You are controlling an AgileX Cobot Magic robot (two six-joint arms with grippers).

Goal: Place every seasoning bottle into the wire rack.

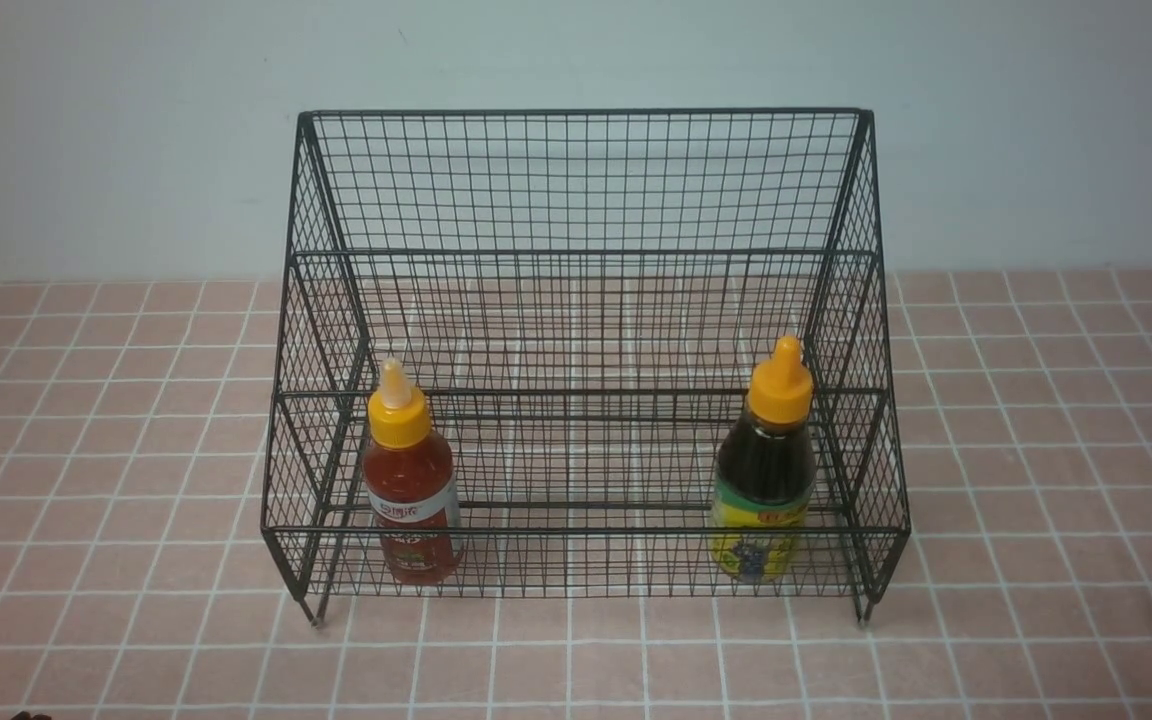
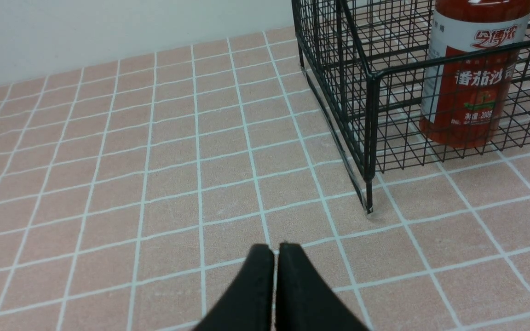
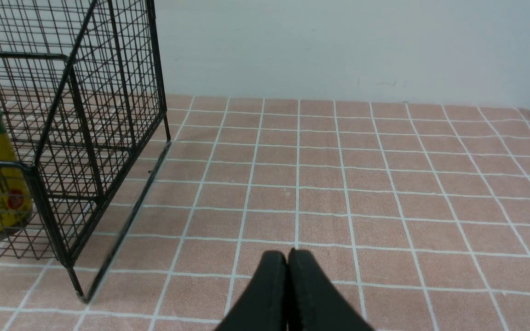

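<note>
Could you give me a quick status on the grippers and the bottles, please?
Left gripper shut, empty; right gripper likewise. Red sauce bottle and dark sauce bottle upright in black wire rack's front tier. Nothing obstructing.

Black coated metal wire in the wire rack (image 1: 586,300), thin, smooth, faintly sheened at the corner posts. Clear glossy plastic on the red sauce bottle (image 1: 412,500), with a smooth printed white-and-red label catching light. Same clear shiny plastic on the dark sauce bottle (image 1: 764,490), wrapped in a yellow-green printed label. Smooth, slightly satin yellow-orange plastic on both nozzle caps. Matt, lightly grainy pink tile pattern with white grid lines across the worktop (image 1: 86,480). Matt black, smooth-looking plastic or rubber on the left gripper (image 2: 276,250) and the right gripper (image 3: 287,257). Flat matt pale wall (image 1: 116,120) behind.
</note>
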